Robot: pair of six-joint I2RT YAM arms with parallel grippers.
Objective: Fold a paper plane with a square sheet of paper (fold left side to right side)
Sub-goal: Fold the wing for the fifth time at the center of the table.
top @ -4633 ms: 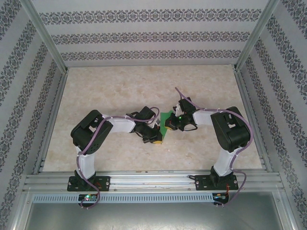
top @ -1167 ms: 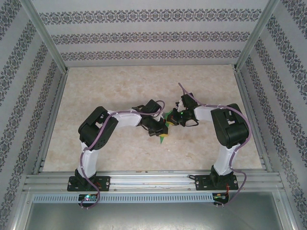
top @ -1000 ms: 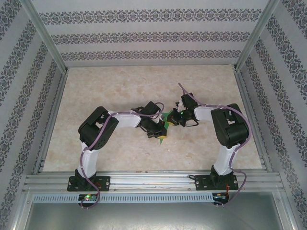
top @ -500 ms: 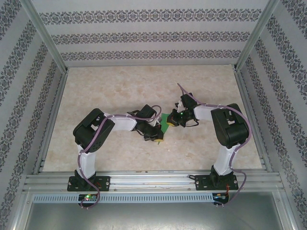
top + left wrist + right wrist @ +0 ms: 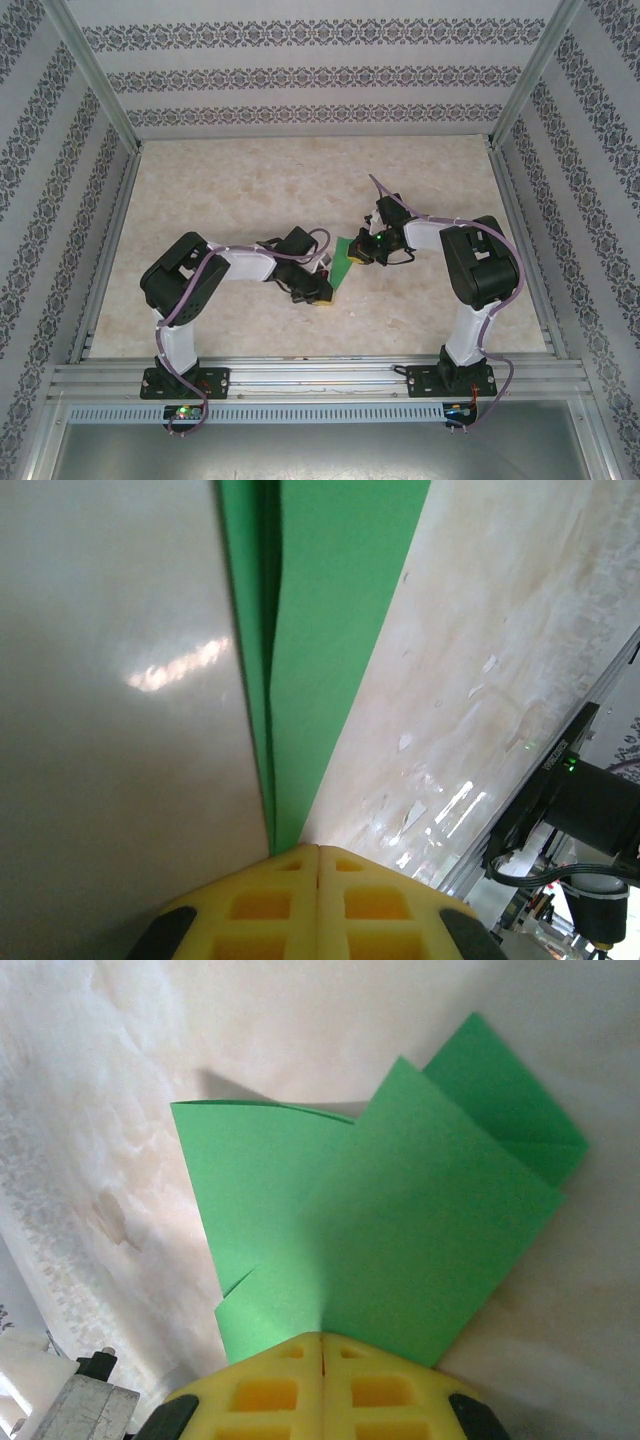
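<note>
Item: green sheet of paper [image 5: 343, 260], partly folded into overlapping flaps, located near the middle of the marbled beige worktop [image 5: 240, 180], between the two arms. Right wrist view: paper [image 5: 400, 1240] shows several layered panels with straight creased edges and pointed corners fanning away from the fingers; one flap's edge curves slightly and casts a shadow. Left wrist view: paper [image 5: 335, 620] seen edge-on as a narrow tapering strip, layers visible along its left edge. Left end effector [image 5: 324, 297]: yellow fingertips pressed together, pressing down on the paper's narrow end where it meets their seam [image 5: 318, 852]. Right end effector [image 5: 357, 252]: fingertips pressed together, pressing down on top of the sheet. The two end effectors sit close together, just beside each other across the paper. Surroundings: broad bare worktop on the far, left and right sides; patterned wall panels [image 5: 320, 75] enclose three sides; aluminium rail [image 5: 320, 375] along the near edge.
</note>
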